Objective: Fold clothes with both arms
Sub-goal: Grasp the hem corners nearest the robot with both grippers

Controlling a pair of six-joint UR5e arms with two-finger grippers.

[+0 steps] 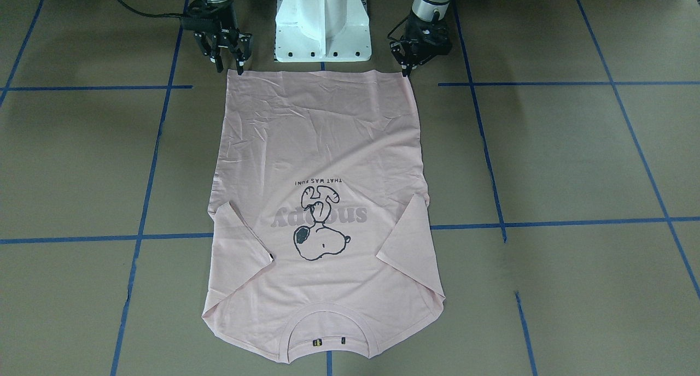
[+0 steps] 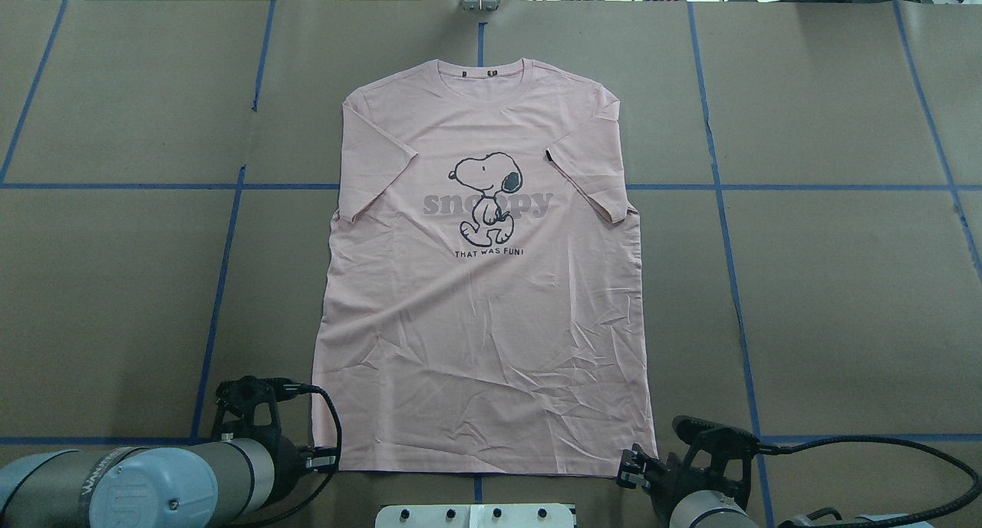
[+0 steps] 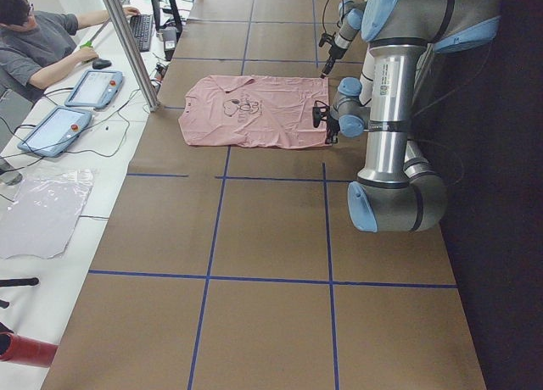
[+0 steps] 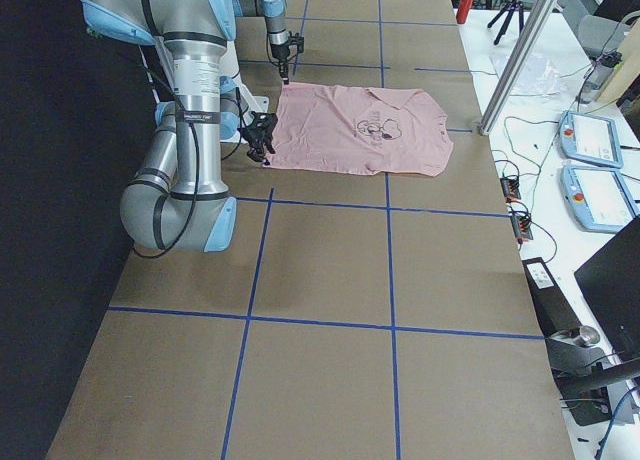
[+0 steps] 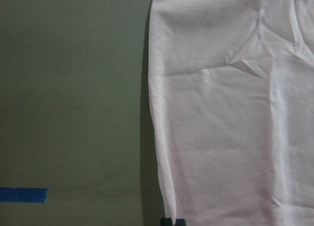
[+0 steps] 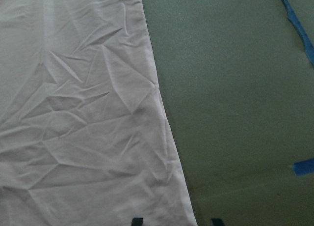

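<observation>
T-shirt [image 1: 322,146] flat on table [image 1: 574,157], mid-frame, hem uppermost | my left pincer [image 1: 407,70] pinches its upper-right hem corner | my right pincer [image 1: 229,64] spread over upper-left corner

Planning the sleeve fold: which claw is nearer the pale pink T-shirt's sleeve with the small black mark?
Right. The right claw is at the hem corner on that sleeve's side; the left claw at the opposite corner.

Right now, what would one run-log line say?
T-shirt: flat, print up | left pincer: closed on hem corner | right pincer: open, straddling hem corner
</observation>
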